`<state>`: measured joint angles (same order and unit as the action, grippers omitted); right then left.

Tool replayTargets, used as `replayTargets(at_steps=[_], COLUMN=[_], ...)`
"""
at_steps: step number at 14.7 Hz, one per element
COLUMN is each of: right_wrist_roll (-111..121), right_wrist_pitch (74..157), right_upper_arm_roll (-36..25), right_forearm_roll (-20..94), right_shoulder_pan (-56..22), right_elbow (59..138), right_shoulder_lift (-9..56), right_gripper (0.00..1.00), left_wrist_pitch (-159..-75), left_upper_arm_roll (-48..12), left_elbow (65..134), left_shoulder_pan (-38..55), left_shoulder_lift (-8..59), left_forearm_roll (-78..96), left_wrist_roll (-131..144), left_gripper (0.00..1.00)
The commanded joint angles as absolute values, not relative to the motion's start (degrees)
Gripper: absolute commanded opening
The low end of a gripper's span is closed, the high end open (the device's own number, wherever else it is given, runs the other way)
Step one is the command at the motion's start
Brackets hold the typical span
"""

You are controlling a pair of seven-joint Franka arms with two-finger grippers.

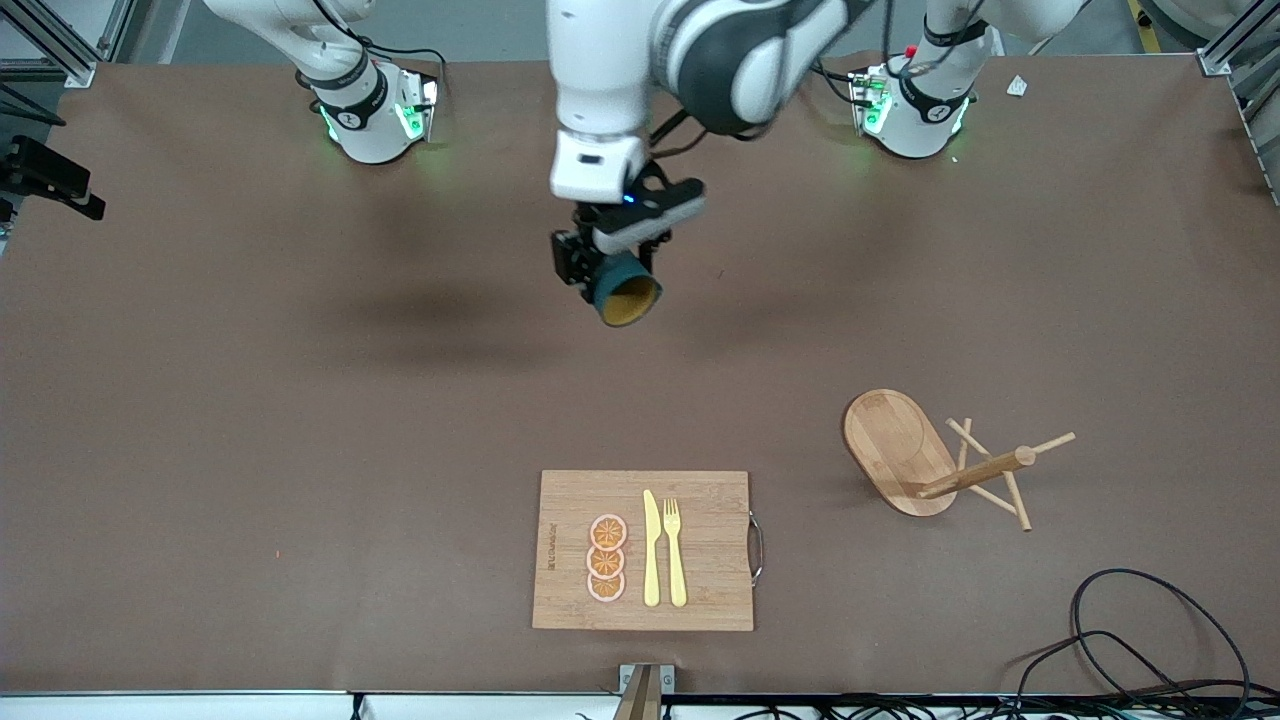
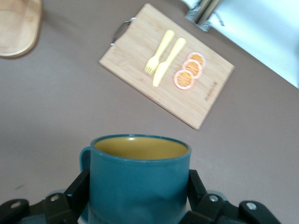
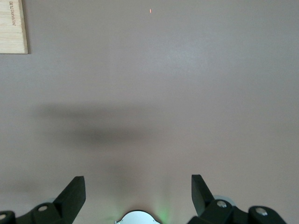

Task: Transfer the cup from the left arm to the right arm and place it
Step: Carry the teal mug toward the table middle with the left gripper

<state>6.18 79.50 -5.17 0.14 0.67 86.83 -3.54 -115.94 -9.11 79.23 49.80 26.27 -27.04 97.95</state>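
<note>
The left end effector (image 1: 612,262) is clamped on the cup (image 1: 625,292) and holds it tilted in the air over the bare middle of the surface (image 1: 250,400). The right end effector (image 3: 138,189) stands apart, empty, its arm waiting. Pickup appears done; handover and placing remain. The cup is dark teal, mustard inside, with a small side handle.

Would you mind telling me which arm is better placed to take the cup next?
The right: its gripper is open and empty over bare table, while the left gripper has the cup clamped in mid-air, mouth tipped toward the cutting board.
</note>
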Motion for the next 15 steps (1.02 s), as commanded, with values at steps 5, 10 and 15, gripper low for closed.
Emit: replayTargets(at_steps=[5, 10, 15], right_wrist_roll=[5.8, 5.9, 6.2], right_wrist_pitch=[79.5, 79.6, 80.3], right_upper_arm_roll=[-4.8, -5.3, -5.3], right_forearm_roll=[-0.4, 0.3, -0.3], right_shoulder_pan=[1.4, 2.5, 2.5], right_elbow=[87.2, 87.2, 87.2], right_shoulder_lift=[-4.0, -3.6, -2.6], right_gripper=[1.00, 1.00, 1.00], left_wrist_pitch=[-120.1, -120.3, -115.4], left_upper_arm_roll=[-8.9, -9.0, -8.9], left_elbow=[83.4, 87.5, 89.7], left_shoulder_pan=[60.2, 63.8, 64.9], left_shoulder_lift=[33.6, 39.7, 48.8], left_forearm_roll=[-55.6, -83.7, -104.9], left_wrist_roll=[110.6, 126.5, 140.3], left_gripper=[0.58, 0.58, 0.60])
